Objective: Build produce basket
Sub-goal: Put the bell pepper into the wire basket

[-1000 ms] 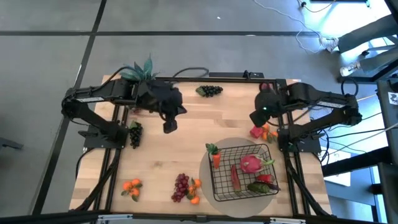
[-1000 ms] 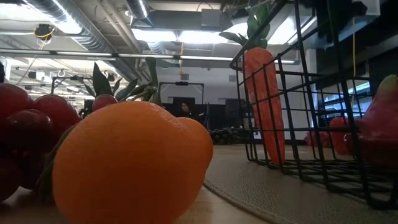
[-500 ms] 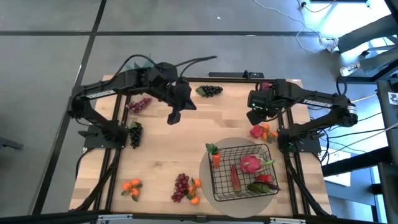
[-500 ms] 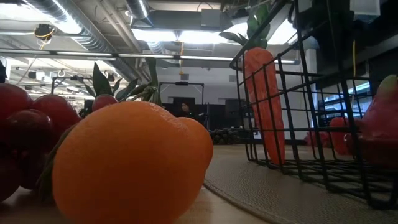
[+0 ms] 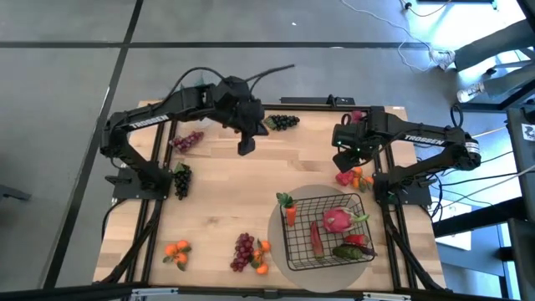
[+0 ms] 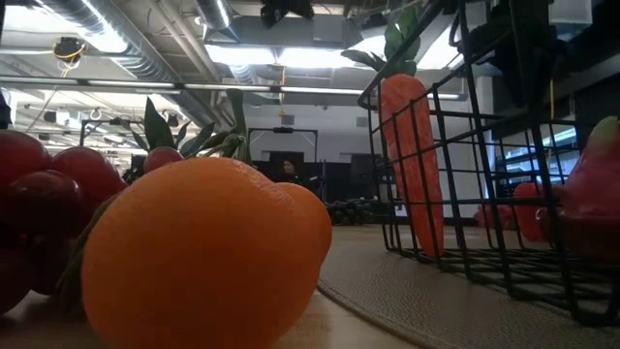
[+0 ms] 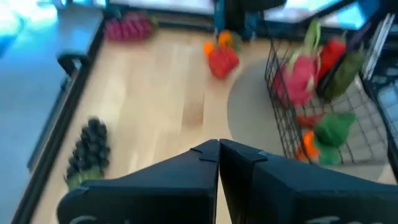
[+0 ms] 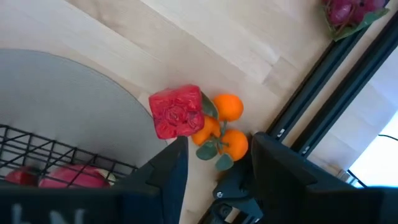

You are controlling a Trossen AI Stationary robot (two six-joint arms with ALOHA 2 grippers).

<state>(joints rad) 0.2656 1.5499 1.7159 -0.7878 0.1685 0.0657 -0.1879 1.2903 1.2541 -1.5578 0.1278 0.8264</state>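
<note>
The black wire basket (image 5: 285, 244) stands on a round grey mat at the near right. It holds a carrot (image 5: 289, 211), a pink dragon fruit (image 5: 338, 220) and a green pepper (image 5: 347, 250). My left gripper (image 5: 246, 149) is shut and empty, high over the far middle of the table, next to a dark grape bunch (image 5: 282, 122). My right gripper (image 8: 217, 168) is open and points down above a red pepper (image 8: 177, 112) and small oranges (image 8: 231, 144) that lie on the wood beside the mat. The oranges show below the gap between its fingers, apart from them.
Loose produce lies on the wood: a pink grape bunch (image 5: 187, 140) and dark grapes (image 5: 181, 180) at the left, oranges (image 5: 176, 250) at the near left, red grapes with oranges (image 5: 247, 251) at the near middle. The black frame rail (image 8: 323, 93) runs close beside the right gripper.
My left gripper has swung toward the table's far edge and to the right, staying shut and empty. My right gripper has sunk a little over the red pepper and oranges and tipped to point straight down, its gap unchanged. No produce has moved.
</note>
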